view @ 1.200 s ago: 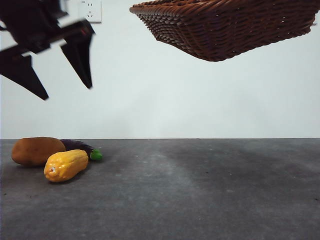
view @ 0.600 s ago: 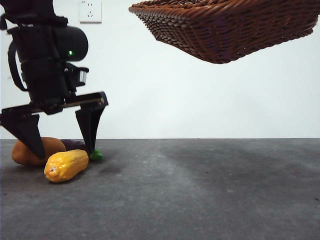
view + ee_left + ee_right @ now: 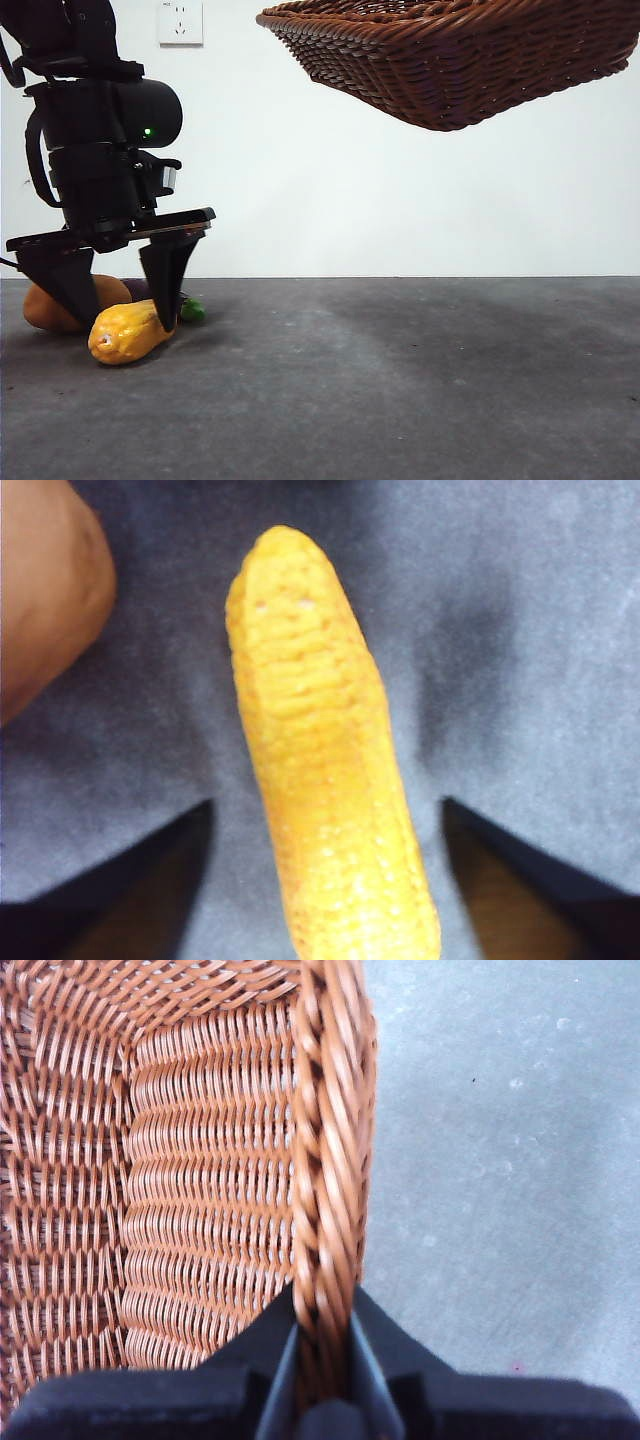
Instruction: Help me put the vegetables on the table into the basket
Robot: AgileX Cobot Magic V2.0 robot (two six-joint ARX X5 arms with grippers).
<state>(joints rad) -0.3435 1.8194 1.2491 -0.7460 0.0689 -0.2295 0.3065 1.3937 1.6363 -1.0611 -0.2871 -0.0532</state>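
The yellow corn cob (image 3: 130, 331) lies on the dark grey table (image 3: 400, 380) at the left. My left gripper (image 3: 115, 305) is down over it, open, one jaw on each side of the corn cob (image 3: 325, 780), not touching. Behind it sit the orange-brown potato (image 3: 45, 305) and the purple eggplant with its green stem (image 3: 192, 311), mostly hidden by the arm. The potato's edge (image 3: 45, 590) shows in the left wrist view. The wicker basket (image 3: 470, 55) hangs high at the upper right, my right gripper (image 3: 325, 1360) shut on its braided rim (image 3: 330, 1140).
A white wall with a power socket (image 3: 180, 22) stands behind the table. The table's bare middle and right (image 3: 450, 400) lie under the lifted basket.
My left gripper has come down from high at the left to table level. Its jaws now straddle the corn cob. The basket has stayed where it was.
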